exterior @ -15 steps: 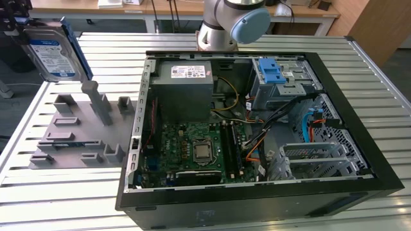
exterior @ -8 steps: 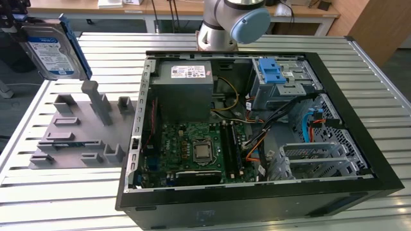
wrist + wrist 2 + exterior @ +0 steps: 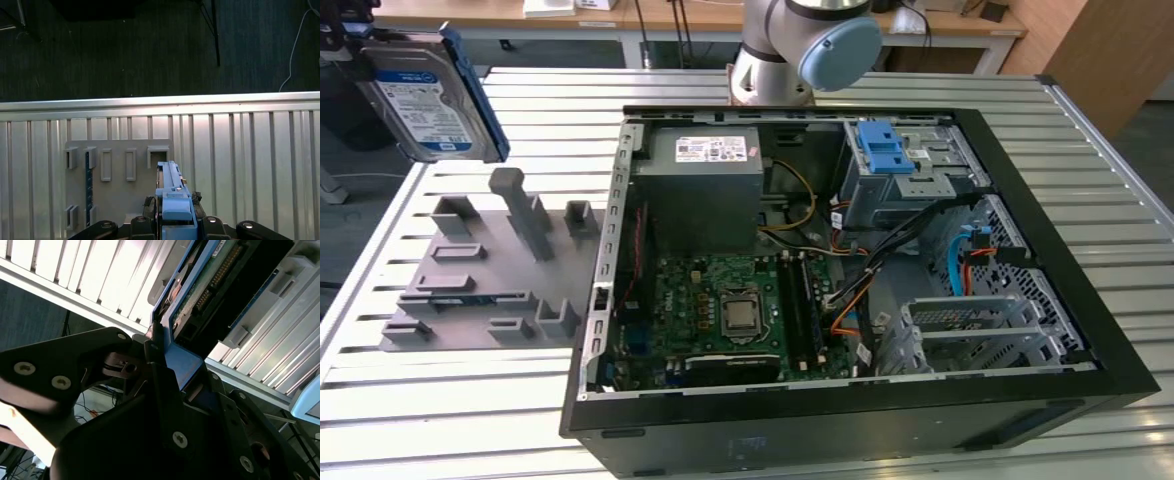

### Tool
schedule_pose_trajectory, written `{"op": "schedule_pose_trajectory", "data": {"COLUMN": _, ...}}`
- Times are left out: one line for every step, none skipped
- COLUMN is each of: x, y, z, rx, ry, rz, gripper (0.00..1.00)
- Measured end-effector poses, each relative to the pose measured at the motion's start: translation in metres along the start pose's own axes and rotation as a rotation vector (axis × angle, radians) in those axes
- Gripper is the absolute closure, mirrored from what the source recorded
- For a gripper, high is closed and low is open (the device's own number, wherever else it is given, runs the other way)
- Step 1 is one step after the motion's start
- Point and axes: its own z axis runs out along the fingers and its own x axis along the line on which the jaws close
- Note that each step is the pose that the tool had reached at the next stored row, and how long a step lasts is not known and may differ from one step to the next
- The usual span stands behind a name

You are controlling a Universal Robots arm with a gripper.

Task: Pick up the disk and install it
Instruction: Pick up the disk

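At the exterior view's left the disk (image 3: 427, 95) hangs upright above the grey rack (image 3: 467, 290) — the end effector (image 3: 182, 367) clamped on its blue frame. Held by the edge, it might twist or snag cables (image 3: 907, 245) inside the open computer case (image 3: 1105, 320).

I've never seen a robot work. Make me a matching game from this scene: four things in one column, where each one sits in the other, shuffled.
Things:
1 disk
2 grey rack
3 blue bracket
4 power supply

Places:
A on the drive cage in the case
B clamped in the gripper, in the air
C on the table, beside the case
D in the case, toward the exterior view's left

Pairs: 1-B, 2-C, 3-A, 4-D
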Motion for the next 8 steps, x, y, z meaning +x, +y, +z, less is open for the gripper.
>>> {"op": "schedule_pose_trajectory", "data": {"x": -0.0001, "y": 0.0, "z": -0.0004, "rx": 0.0, "ry": 0.0, "rz": 0.0, "gripper": 0.63}}
{"op": "schedule_pose_trajectory", "data": {"x": -0.0002, "y": 0.0, "z": -0.0009, "rx": 0.0, "ry": 0.0001, "rz": 0.0, "gripper": 0.63}}
{"op": "schedule_pose_trajectory", "data": {"x": -0.0004, "y": 0.0, "z": -0.0015, "rx": 0.0, "ry": 0.0003, "rz": 0.0, "gripper": 0.63}}
{"op": "schedule_pose_trajectory", "data": {"x": -0.0006, "y": 0.0, "z": -0.002, "rx": -0.0001, "ry": 0.0005, "rz": 0.0, "gripper": 0.63}}
{"op": "schedule_pose_trajectory", "data": {"x": -0.0007, "y": 0.0001, "z": -0.0025, "rx": 0.0, "ry": 0.0007, "rz": 0.0, "gripper": 0.63}}
{"op": "schedule_pose_trajectory", "data": {"x": -0.0009, "y": 0.0001, "z": -0.003, "rx": 0.0001, "ry": 0.001, "rz": 0.0, "gripper": 0.63}}
{"op": "schedule_pose_trajectory", "data": {"x": -0.0012, "y": 0.0001, "z": -0.0035, "rx": 0.0002, "ry": 0.0012, "rz": 0.0, "gripper": 0.63}}
{"op": "schedule_pose_trajectory", "data": {"x": -0.0015, "y": 0.0001, "z": -0.0041, "rx": 0.0001, "ry": 0.0017, "rz": 0.0, "gripper": 0.63}}
